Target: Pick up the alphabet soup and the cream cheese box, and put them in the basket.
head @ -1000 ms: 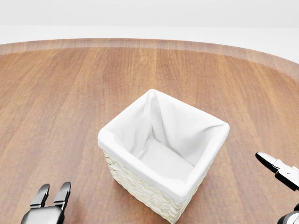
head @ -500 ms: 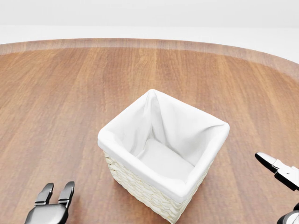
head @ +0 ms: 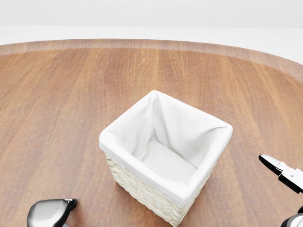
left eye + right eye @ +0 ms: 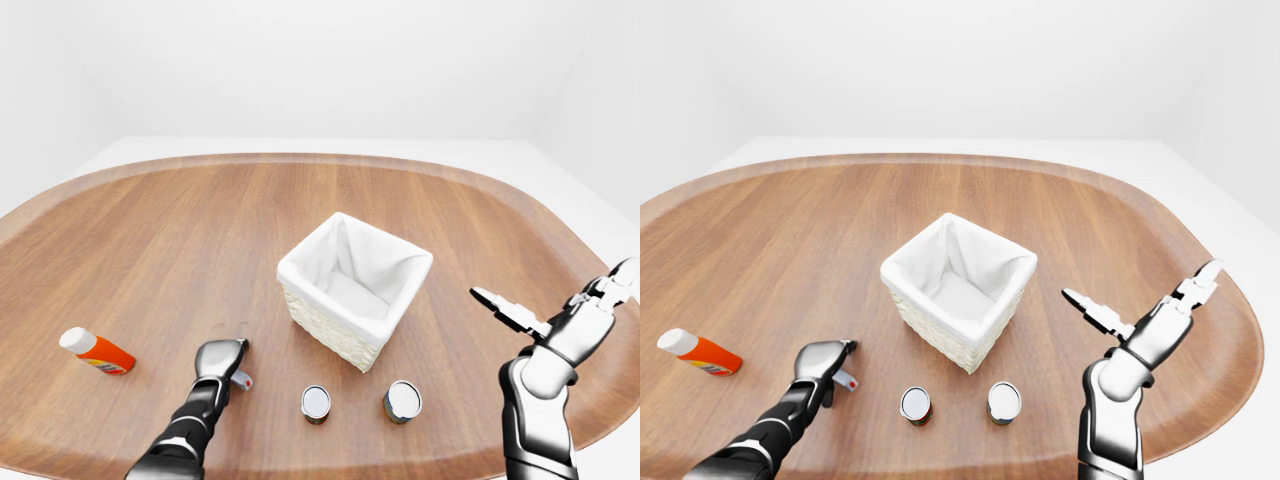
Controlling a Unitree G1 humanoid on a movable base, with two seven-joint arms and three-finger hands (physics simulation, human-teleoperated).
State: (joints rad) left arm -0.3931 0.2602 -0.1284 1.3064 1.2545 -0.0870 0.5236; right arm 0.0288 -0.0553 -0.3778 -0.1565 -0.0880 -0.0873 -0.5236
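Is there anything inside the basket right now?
No. In the head view the basket shows only its bare white lining, and both cans stand on the table below it in the left-eye view.

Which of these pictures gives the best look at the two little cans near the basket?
Either eye view. The left-eye view shows both cans whole, upright on the table, just below the basket. The right-eye view shows nearly the same. The head view misses them entirely: it frames only the basket and bits of the hands.
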